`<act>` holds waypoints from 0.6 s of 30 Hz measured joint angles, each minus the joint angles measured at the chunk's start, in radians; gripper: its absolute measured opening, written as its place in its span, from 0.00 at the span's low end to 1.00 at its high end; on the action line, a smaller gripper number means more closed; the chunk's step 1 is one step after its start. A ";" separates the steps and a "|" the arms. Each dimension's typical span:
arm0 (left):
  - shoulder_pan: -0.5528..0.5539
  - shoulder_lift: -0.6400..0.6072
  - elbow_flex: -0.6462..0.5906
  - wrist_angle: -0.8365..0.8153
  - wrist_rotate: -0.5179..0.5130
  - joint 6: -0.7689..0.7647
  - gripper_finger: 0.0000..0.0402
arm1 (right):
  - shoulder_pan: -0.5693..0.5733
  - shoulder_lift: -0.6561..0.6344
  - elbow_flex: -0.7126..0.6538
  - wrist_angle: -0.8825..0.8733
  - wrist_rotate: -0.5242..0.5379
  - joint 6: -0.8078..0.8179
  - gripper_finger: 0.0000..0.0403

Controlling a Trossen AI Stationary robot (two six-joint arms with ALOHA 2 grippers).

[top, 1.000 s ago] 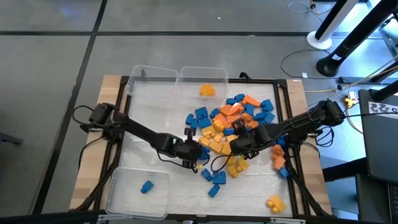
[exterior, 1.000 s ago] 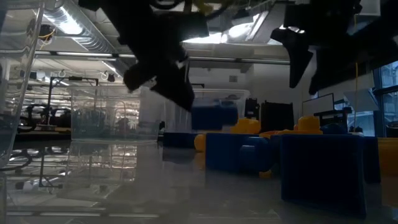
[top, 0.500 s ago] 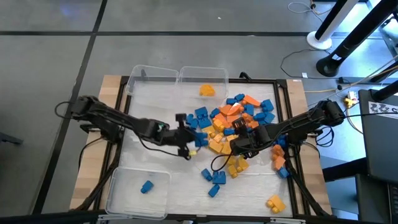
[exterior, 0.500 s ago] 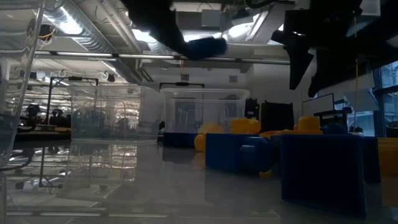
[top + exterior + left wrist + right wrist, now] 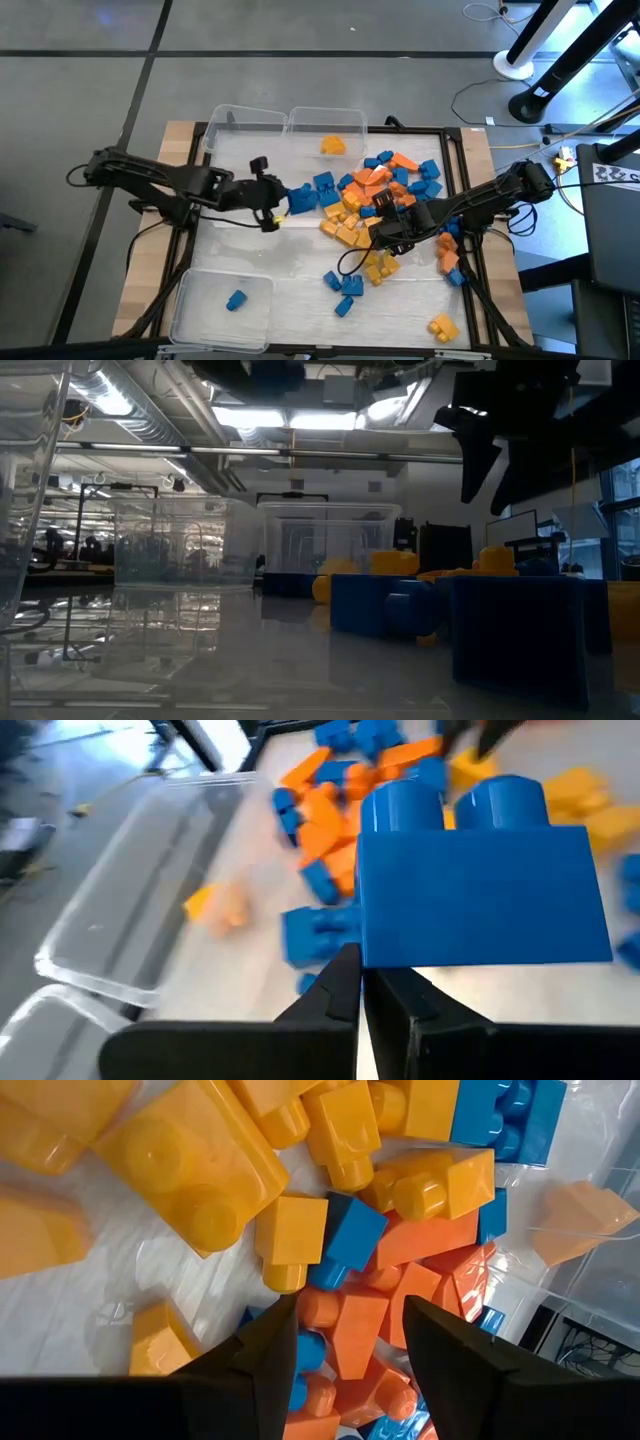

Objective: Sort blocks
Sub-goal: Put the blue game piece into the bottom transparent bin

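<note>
Blue, orange and yellow blocks lie heaped right of the table's middle, with a few loose ones toward the near edge. My left gripper hangs over the table left of the heap, shut on a blue two-stud block, which also shows from above as a blue block. My right gripper stands open over the heap's near side. Its fingers straddle orange blocks without a plain touch. In the low view the right gripper is only a dark shape overhead. My left gripper pinches the blue block's lower edge between its two fingertips, near one bottom corner. The fingers slant downward, coming from the table's left. The block stands out beyond the fingertips with its studs up, lifted clear of the table.
Two clear bins stand side by side at the far edge; the right one holds a yellow block. A third clear bin at the near left holds a blue block. A black frame borders the mat.
My left gripper has risen from the heap's near-left side and gone toward the table's left and far edges, staying shut. The blue block has come up with it, clear of the table. My right gripper has kept still.
</note>
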 joint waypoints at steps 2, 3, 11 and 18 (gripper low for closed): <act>-0.027 -0.028 0.000 -0.029 0.060 -0.042 0.00 | 0.000 0.000 0.000 0.001 0.000 0.000 0.45; -0.041 -0.040 0.000 -0.030 0.097 -0.062 0.00 | 0.000 0.000 0.000 0.002 0.001 0.000 0.45; -0.230 -0.074 0.000 -0.046 0.331 -0.225 0.00 | 0.000 0.000 0.000 0.040 0.005 -0.001 0.45; -0.405 -0.024 0.000 -0.043 0.339 -0.404 0.00 | 0.000 0.000 0.000 0.052 -0.135 -0.058 0.45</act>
